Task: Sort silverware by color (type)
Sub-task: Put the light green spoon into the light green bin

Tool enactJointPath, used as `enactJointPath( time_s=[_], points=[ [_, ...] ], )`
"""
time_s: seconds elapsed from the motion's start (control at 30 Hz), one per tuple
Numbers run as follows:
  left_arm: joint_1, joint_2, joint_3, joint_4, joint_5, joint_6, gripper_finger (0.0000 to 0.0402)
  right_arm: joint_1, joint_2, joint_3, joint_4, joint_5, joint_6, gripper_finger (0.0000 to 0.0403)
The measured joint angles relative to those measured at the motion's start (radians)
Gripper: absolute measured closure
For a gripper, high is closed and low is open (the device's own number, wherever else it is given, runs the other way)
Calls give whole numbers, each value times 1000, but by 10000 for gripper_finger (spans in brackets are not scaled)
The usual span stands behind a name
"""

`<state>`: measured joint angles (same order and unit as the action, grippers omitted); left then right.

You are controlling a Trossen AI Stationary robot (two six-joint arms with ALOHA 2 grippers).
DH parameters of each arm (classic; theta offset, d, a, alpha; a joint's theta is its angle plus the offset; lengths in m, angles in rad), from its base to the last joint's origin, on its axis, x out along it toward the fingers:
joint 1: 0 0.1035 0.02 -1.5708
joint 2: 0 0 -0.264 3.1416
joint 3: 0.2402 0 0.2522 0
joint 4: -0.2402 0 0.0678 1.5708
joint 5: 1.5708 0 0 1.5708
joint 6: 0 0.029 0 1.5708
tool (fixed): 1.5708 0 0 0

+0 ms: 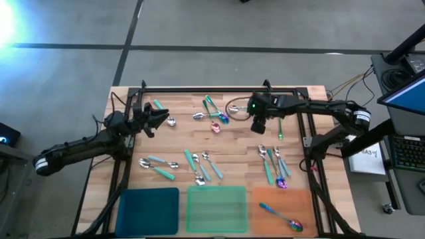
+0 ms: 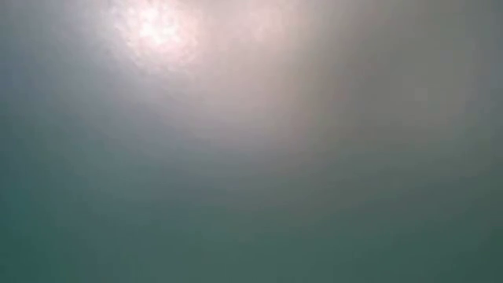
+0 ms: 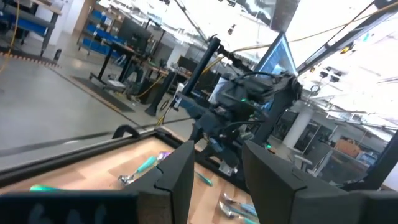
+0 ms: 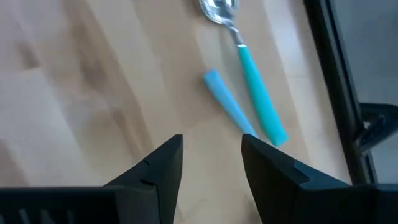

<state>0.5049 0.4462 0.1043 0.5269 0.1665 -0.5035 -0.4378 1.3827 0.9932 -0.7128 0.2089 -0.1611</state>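
Observation:
The silverware lies scattered on the wooden table: spoons with pale blue and teal handles in clusters at the far middle, the near left, the middle and the right. One iridescent spoon lies on the orange tray. My right gripper hangs open over the far right of the table, slanting down; just beyond its fingers lie a teal-handled spoon and a pale blue handle. My left gripper is open and raised at the far left, holding nothing.
A blue tray, a green tray and the orange tray stand side by side along the near edge. A black frame runs around the table. The low view shows only haze.

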Motion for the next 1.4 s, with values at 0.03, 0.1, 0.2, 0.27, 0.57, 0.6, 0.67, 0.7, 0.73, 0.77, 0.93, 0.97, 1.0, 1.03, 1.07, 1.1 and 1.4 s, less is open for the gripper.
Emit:
enactJointPath(
  time_s=[0.03,0.1,0.2,0.27,0.57,0.6,0.67,0.7,0.73,0.77,0.93,0.97,1.0,1.03,1.07,1.1,1.4],
  points=[
    [0,7,0,11,0,5,281,-16,3,0,0,-16,-12,244],
    [0,20,0,19,0,16,281,-41,15,0,2,-35,-36,239],
    [0,43,14,21,0,31,281,-66,38,0,14,-35,-82,228],
    [0,59,23,21,-1,48,281,-78,55,0,25,-34,-122,220],
    [0,148,94,20,-106,175,281,-144,163,103,43,-26,-195,214],
    [0,158,102,20,-123,195,281,-153,182,126,39,-26,-202,214],
    [0,180,119,20,-132,217,281,-168,228,174,19,-26,-222,214],
    [0,191,128,19,-132,226,281,-175,253,200,4,-26,-228,214],
    [0,202,135,20,-132,231,281,-180,277,225,-11,-27,-235,214],
    [0,213,141,20,-132,233,281,-186,301,249,-32,-27,-242,214],
    [0,258,146,19,-132,233,281,-210,413,341,-134,-36,-279,214],
    [0,264,146,18,-132,233,281,-215,429,353,-140,-37,-282,214],
    [0,270,146,19,-132,233,281,-220,443,362,-142,-37,-283,214],
    [0,276,146,20,-132,234,281,-225,453,369,-141,-38,-283,214],
    [0,281,146,20,-132,236,281,-232,463,374,-142,-44,-284,214],
    [0,285,146,20,-132,242,281,-237,472,379,-141,-58,-284,214],
    [1,291,146,39,-132,264,281,-250,486,381,-128,-90,-285,221]
  ],
)
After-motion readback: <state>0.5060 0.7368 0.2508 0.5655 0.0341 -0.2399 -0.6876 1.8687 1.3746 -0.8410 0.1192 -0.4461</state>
